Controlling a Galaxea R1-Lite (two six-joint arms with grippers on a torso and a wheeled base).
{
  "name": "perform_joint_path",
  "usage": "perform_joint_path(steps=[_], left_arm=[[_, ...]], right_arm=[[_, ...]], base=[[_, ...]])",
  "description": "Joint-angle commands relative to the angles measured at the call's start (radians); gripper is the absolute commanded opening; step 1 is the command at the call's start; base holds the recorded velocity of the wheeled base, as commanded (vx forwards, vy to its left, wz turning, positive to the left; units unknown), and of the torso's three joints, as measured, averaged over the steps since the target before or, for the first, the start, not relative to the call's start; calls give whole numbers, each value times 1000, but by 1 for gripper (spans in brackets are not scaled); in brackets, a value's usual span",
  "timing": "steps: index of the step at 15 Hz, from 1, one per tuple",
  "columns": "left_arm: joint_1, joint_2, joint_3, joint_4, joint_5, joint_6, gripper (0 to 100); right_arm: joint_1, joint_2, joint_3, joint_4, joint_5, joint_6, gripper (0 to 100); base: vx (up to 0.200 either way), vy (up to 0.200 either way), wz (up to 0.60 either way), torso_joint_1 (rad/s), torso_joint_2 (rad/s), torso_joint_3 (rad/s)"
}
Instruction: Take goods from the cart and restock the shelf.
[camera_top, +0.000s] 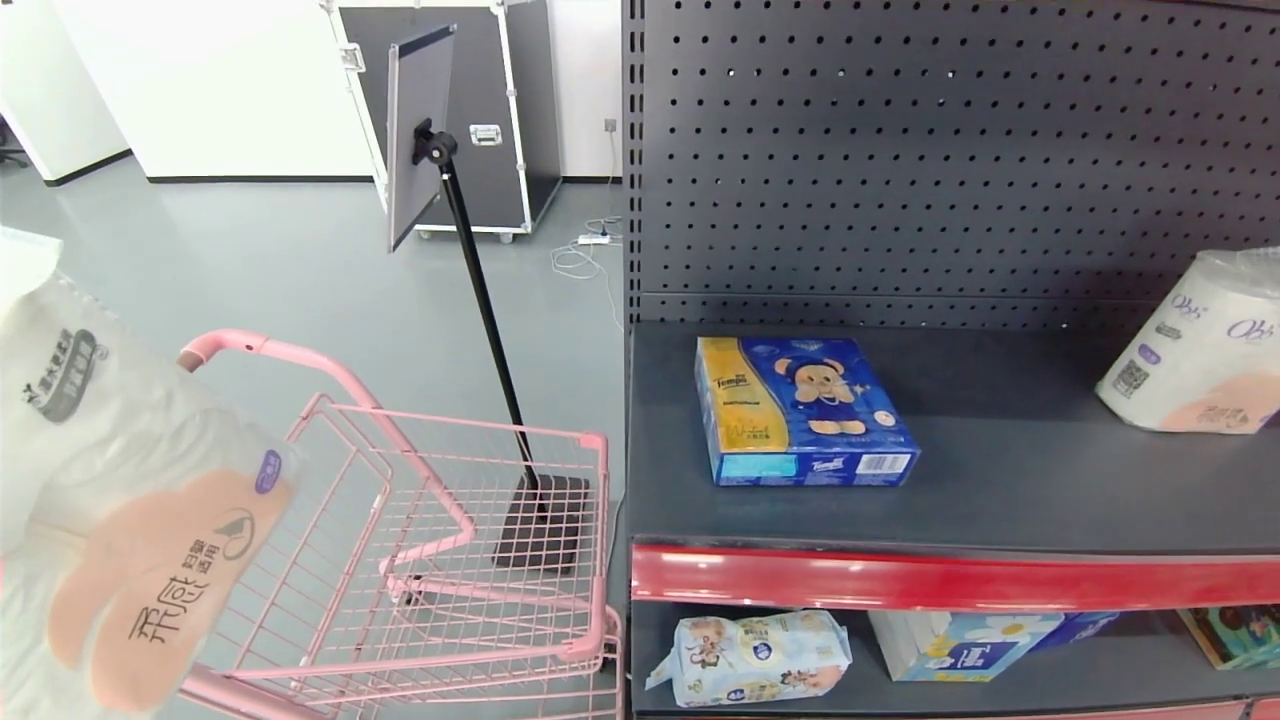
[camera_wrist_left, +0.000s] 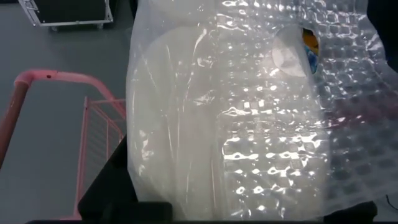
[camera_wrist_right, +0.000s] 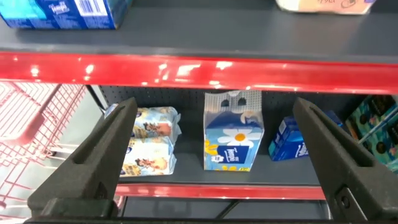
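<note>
The left pincer (camera_wrist_left: 236, 208) is grasping a large toilet paper pack (camera_top: 130, 500), holding it aloft at the robot's left, above the near side of the pink cart (camera_top: 596, 520); in the left wrist view the clear, dimpled wrap is pressing close to the camera, with the cart's pink handle (camera_wrist_left: 43, 78) showing below and beside it. The right pincer (camera_wrist_right: 212, 109) is hanging released, its two dark fingers (camera_wrist_right: 93, 168) spread wide apart and grasping nothing, facing the lower shelf (camera_wrist_right: 186, 174) under the red price rail (camera_wrist_right: 205, 68). On that lower shelf a pack of wipes (camera_wrist_right: 149, 140) is lying toward the cart side, a blue tissue carton with a daisy print (camera_wrist_right: 233, 134) is standing beside it, and darker blue boxes (camera_wrist_right: 289, 137) are sitting farther along. On the upper shelf (camera_top: 1000, 480) a blue and yellow tissue box with a bear picture (camera_top: 800, 410) is lying flat near the cart end, well apart from a second toilet paper pack (camera_top: 1200, 350) leaning at the far right. A dark pegboard (camera_top: 900, 150) is backing the shelf. Beyond the cart, a flat panel on a black stand (camera_top: 415, 135) is standing on the grey floor, with a black flight case (camera_top: 510, 120) behind it.
</note>
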Motion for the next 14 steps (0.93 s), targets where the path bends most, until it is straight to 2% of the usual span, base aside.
perform_joint_path(steps=[1, 5, 14], left_arm=[[1, 18, 0, -2, 0, 0, 0], [1, 19, 0, -2, 2, 0, 0], [1, 24, 0, -3, 0, 19, 0]], right_arm=[[0, 0, 0, 0, 0, 0, 100], [0, 0, 2, 0, 0, 0, 100], [0, 0, 0, 0, 5, -2, 100]], base=[[0, 0, 0, 144, -369, -222], [0, 0, 0, 76, -185, -107], [0, -200, 0, 5, -2, -3]])
